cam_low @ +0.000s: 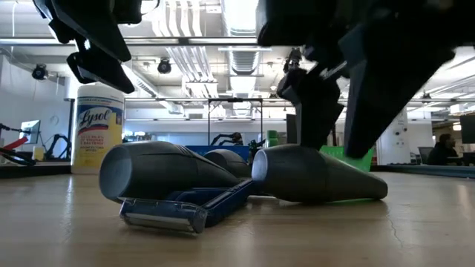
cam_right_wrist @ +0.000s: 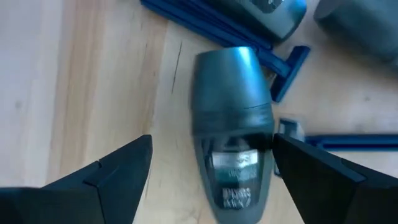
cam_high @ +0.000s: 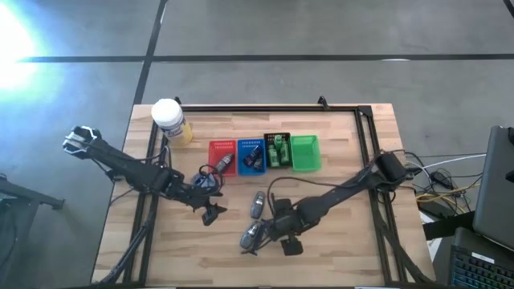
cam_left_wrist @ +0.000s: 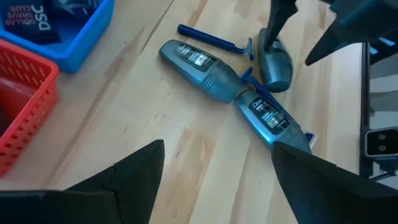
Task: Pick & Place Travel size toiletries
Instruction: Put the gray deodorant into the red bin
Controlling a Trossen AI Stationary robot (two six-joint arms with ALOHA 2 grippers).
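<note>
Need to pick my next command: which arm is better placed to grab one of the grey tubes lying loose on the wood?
Right. The right gripper hangs open directly over a dark grey oblong plastic tube, fingers straddling it. The left gripper is also open but sits farther away, with the pile of tubes only ahead of it.

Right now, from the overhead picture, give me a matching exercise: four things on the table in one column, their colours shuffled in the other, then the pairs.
Things:
1. Jar lid
2. Tray nearest the jar
3. Tray farthest from the jar
4. Tube between the right gripper's open fingers

Colours:
A. green
B. dark grey
C. white
D. red

Pairs: 1-C, 2-D, 3-A, 4-B
</note>
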